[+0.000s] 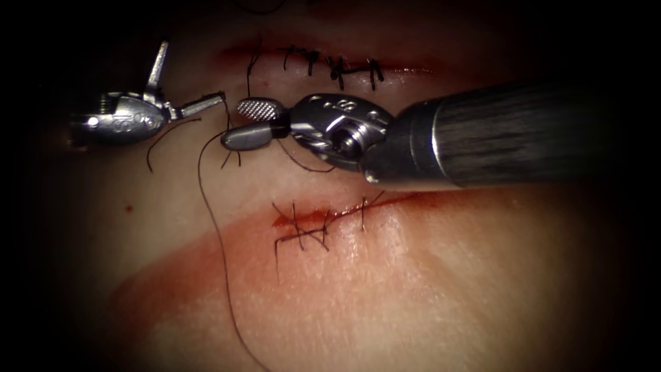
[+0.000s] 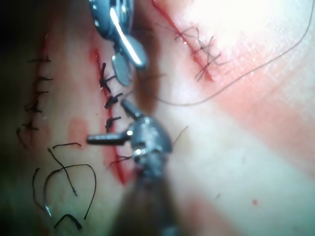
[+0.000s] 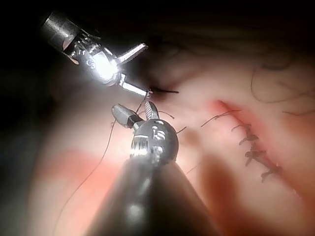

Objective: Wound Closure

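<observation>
My left tool (image 1: 193, 71) hovers left of the stitched upper cut (image 1: 330, 65) with its jaws spread wide and holding nothing. One jaw tip touches a short thread end (image 1: 222, 96). My right tool (image 1: 233, 124) comes in from the right, also open, and the long thread (image 1: 219, 234) passes between its jaws ungripped. That thread trails down over the tissue (image 1: 427, 289), left of the lower cut (image 1: 323, 220). In the wrist views both tools, left (image 2: 106, 121) and right (image 3: 132, 106), stand open. A thin dark curve (image 2: 64, 191) lies among the cut ends; I cannot tell if it is the needle.
The lower cut carries several dark stitches with red fluid (image 1: 206, 255) smeared along and left of it. The right tool's thick shaft (image 1: 509, 134) crosses above that cut. A further stitched line (image 2: 37, 93) lies beyond the upper cut. Loose thread ends (image 1: 165, 138) lie below the left tool.
</observation>
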`<state>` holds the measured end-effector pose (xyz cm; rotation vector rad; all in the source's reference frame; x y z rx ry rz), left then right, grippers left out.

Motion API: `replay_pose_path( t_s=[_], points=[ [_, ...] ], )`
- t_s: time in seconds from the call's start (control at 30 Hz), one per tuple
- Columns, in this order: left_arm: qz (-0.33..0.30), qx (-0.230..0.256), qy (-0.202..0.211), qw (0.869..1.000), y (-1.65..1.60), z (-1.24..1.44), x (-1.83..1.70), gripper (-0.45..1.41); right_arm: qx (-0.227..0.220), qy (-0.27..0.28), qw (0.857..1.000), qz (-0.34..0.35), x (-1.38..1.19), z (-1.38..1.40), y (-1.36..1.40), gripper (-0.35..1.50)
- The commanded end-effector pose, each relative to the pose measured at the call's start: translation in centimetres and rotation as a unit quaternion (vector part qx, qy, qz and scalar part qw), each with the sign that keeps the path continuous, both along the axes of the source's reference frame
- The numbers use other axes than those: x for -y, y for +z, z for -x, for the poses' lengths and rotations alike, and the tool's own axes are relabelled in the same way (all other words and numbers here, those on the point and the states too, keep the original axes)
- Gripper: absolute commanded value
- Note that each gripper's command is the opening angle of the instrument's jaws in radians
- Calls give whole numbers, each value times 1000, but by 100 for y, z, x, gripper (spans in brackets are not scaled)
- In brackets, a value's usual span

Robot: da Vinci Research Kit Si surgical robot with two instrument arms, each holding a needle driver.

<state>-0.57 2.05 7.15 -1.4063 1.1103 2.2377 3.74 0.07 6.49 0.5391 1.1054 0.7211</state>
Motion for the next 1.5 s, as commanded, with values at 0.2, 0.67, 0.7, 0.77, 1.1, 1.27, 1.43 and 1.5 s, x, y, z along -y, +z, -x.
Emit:
replay_pose_path(
  t_s=[0.2, 0.67, 0.7, 0.77, 1.1, 1.27, 1.43, 1.5],
  points=[
    [0, -1, -1, 1000, 5, 8, 1, 103, -7, -7, 1000, 1, 2, -10, 5, 3],
    [1, 2, 4, 1000, -1, 2, 7, 104, -2, 8, 1000, 15, -1, 3, 1, 32],
    [1, 2, 4, 1000, -1, 2, 7, 104, -5, 13, 1000, 16, -2, 3, 1, 61],
    [1, 2, 3, 1000, -1, 3, 7, 104, -2, 19, 1000, 18, -3, -1, 1, 96],
    [0, 0, 4, 1000, -7, 3, 12, 104, 19, 8, 1000, 17, 0, -25, 17, 78],
    [0, 0, 4, 1000, -8, 3, 13, 104, 23, 0, 999, 26, 2, -15, 11, -35],
    [0, 0, 5, 1000, -7, 2, 14, 104, 35, 7, 998, 50, -5, 7, 0, -35],
    [3, -2, 6, 1000, -7, 0, 16, 104, 34, 8, 998, 49, -7, 14, -2, -35]
  ],
)
